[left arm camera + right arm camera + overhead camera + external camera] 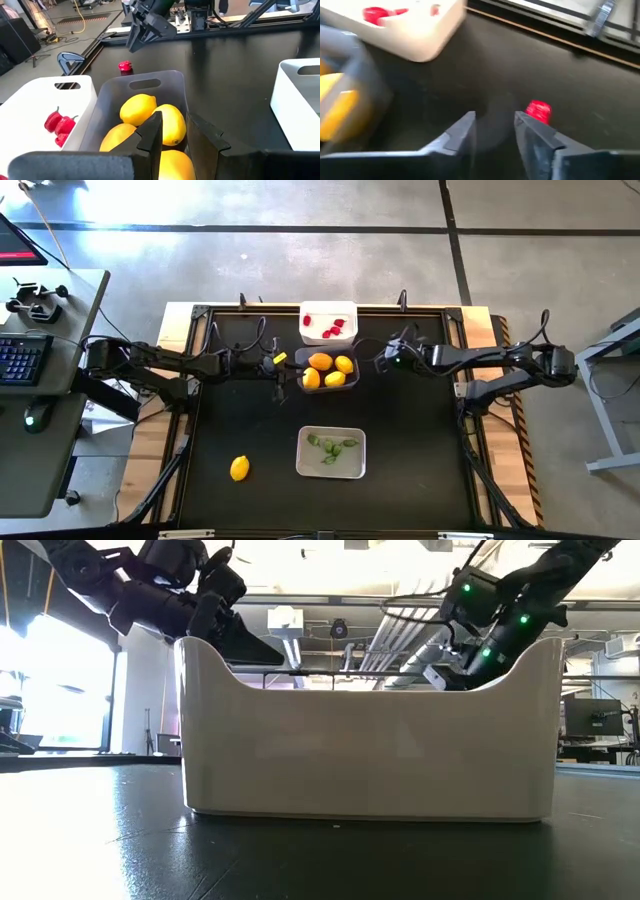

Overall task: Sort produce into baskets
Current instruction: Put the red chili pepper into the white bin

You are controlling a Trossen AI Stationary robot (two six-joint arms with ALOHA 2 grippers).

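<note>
Left gripper [284, 366] is hovering at the near end of the grey basket [302, 356], its fingers [152, 132] standing slightly apart with nothing between them. The lemons [138, 108] are lying just ahead of those jaws, inside the basket; the overhead camera is showing four of them [320, 361] filling the tray.

Right gripper [495, 131] is hovering past the opposite end of the same basket, above the bare black table [420, 440]. Its jaws are standing parted and released, gripping nothing. A small red pepper is lying on the table just beyond the tip of one finger [532, 127], slightly outside the gap rather than centred in it; whether the finger is touching it cannot be told. The left wrist camera is also showing this red pepper [125, 66] on the table beyond the far end of the grey basket, beneath the right gripper [142, 35].

The white basket [328, 323] is sitting beside the grey one, holding several red pieces [333, 330]. The other white basket [331, 452] is resting well apart from both sets of jaws, holding green leafy pieces [332, 448]. One more lemon [240, 468] is lying loose on the table, well clear of both grippers.
</note>
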